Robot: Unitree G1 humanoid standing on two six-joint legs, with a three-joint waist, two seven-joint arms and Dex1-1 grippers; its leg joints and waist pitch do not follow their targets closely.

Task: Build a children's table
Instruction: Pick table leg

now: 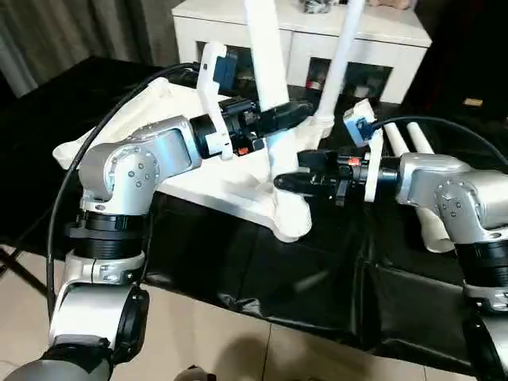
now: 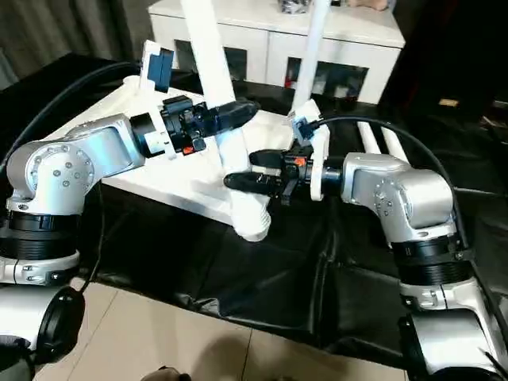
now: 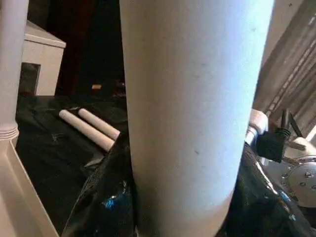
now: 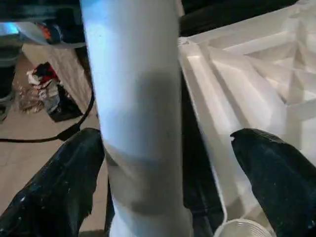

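Silver arms reach in from both sides toward one white leg [image 1: 268, 71]. That leg is held almost straight up beside the near corner socket [image 1: 290, 213] of the table top [image 1: 198, 171], which lies upside down on the black sheet [image 1: 262, 270] with its ribs showing. The leg's long way runs up and down, leaning a little away from the robot.

Higher up the leg, the left gripper [image 1: 295, 111] is wrapped round it, its black fingers [image 3: 106, 197] pinching it on both sides. Lower down, near the socket, the right gripper [image 1: 290, 181] comes in from the other side. Its fingers [image 4: 59, 182] are spread wide, with the leg between them and gaps on each side. So the right gripper is nearer the socket, and I think it only has to close in on the leg to help guide it into the socket.

A second leg [image 1: 340, 59] stands up in the far corner of the table top, just behind the right gripper. Two more legs [image 1: 409, 143] lie flat on the sheet to the right of the table top, beside the right arm. A white cabinet [image 1: 305, 40] stands behind the table top. The standing far leg is close to the right gripper's wrist and could get bumped.
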